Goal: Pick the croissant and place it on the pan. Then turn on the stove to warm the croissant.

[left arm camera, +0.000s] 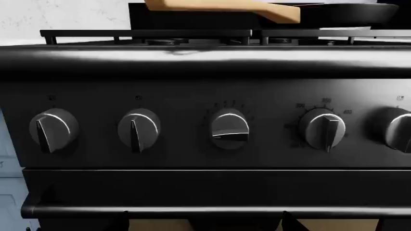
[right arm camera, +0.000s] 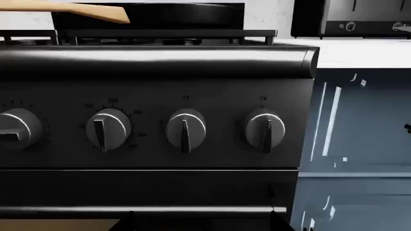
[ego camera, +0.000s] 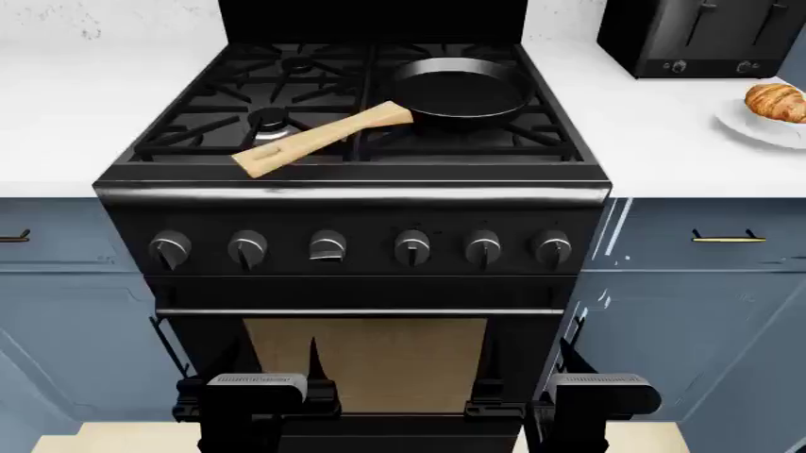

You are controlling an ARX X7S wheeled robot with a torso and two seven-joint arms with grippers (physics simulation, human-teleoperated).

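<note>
The croissant (ego camera: 777, 101) lies on a white plate (ego camera: 743, 123) on the counter at the far right. The black pan (ego camera: 456, 92) sits empty on the stove's (ego camera: 353, 179) right rear grate, its wooden handle (ego camera: 321, 140) pointing front-left. The pan also shows in the left wrist view (left arm camera: 347, 13) and the right wrist view (right arm camera: 147, 14). My left gripper (ego camera: 259, 404) and right gripper (ego camera: 595, 401) hang low in front of the oven door, both open and empty. The third knob from the left (left arm camera: 230, 129) is turned sideways; the other knobs point straight down.
A black toaster (ego camera: 699, 33) stands on the counter at the back right. White counters flank the stove, with blue cabinet drawers (ego camera: 705, 236) below. The oven door handle (ego camera: 359, 311) runs just above my grippers.
</note>
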